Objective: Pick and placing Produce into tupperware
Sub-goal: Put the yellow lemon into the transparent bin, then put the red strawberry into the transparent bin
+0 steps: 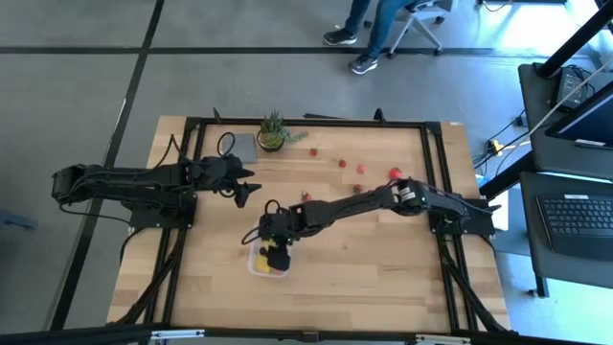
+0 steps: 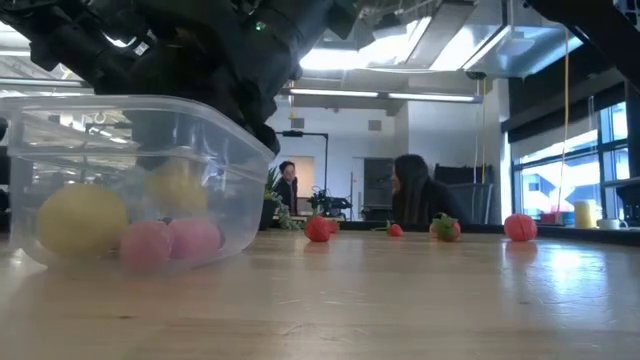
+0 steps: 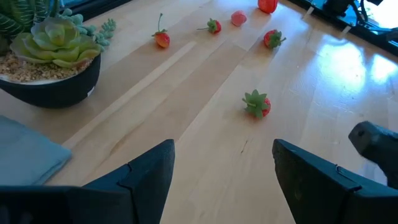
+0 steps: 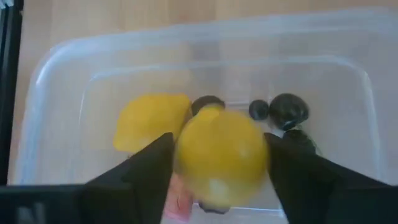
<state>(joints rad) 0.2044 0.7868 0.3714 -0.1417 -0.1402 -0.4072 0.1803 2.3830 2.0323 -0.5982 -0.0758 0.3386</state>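
The clear tub stands on the table near its near edge and holds a lemon, dark berries and pink-red pieces. My right gripper hangs over the tub, letting go of a second yellow lemon. My left gripper hovers open over bare wood left of the table's middle, touching nothing. A loose strawberry lies ahead of its fingers. My right gripper is releasing the yellow lemon from between the two fingers. The fingers come from above, pointing down into the tub's opening. The lemon is above the pieces lying in the tub.
Several small red strawberries lie scattered over the far right part of the table. A potted succulent and a flat grey piece sit at the far edge. People are seated in the room beyond. Bare wood lies right of the tub.
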